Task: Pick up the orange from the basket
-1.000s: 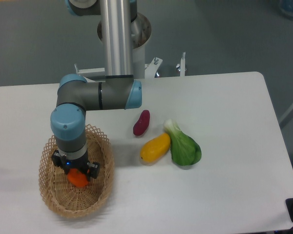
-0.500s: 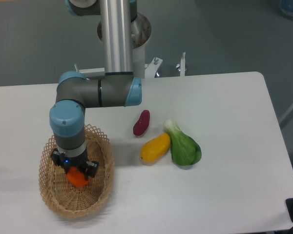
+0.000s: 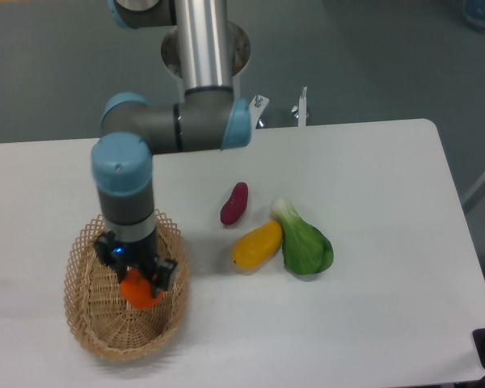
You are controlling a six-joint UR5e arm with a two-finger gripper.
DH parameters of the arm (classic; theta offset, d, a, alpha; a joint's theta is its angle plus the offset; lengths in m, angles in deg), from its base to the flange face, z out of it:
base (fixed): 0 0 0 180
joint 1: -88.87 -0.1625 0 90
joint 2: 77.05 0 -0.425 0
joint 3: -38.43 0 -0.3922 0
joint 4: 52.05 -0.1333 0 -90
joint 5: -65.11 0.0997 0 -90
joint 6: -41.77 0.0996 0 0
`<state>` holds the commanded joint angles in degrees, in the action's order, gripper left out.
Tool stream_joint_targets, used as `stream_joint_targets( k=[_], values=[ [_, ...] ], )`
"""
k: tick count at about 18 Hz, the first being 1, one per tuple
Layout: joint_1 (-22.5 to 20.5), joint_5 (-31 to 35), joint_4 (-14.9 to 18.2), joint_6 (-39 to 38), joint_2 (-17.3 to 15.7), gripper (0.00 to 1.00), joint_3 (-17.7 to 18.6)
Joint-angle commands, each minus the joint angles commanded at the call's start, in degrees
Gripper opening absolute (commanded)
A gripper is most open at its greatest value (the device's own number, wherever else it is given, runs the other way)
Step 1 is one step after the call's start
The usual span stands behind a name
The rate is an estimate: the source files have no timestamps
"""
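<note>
Camera view, large to small: white table (image 3: 372, 162); tan wicker basket (image 3: 85, 319) at front left; gripper (image 3: 139, 284) pointing down over basket's middle. Jaws closed onto orange (image 3: 137, 293), fruit wedged between fingers, above basket floor near middle. Close together on table: green leafy vegetable (image 3: 307, 246), yellow mango-like fruit (image 3: 257, 246), purple sweet potato (image 3: 234, 203). Risks: smooth round orange slipping from narrow grip; fingers catching lattice rim, dragging basket.

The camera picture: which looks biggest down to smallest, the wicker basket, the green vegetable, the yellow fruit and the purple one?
1. Basket, clearly largest.
2. Green vegetable.
3. Yellow fruit, somewhat smaller than the vegetable.
4. Purple one, smallest.
</note>
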<state>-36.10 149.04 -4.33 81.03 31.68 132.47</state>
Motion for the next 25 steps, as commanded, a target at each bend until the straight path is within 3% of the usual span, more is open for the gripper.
stream_joint_targets(
  k=[4, 10, 12, 25],
  values=[
    [-8.60, -0.26, 3.77, 12.03, -1.85, 0.68, -0.61],
    [-16.97, -2.28, 8.52, 23.57, -1.86, 0.67, -3.69],
    [-17.85, -2.81, 10.02, 24.37, -1.86, 0.67, -4.92],
    [-18.12, -2.90, 9.41, 24.37, -1.50, 0.67, -5.19]
  ],
)
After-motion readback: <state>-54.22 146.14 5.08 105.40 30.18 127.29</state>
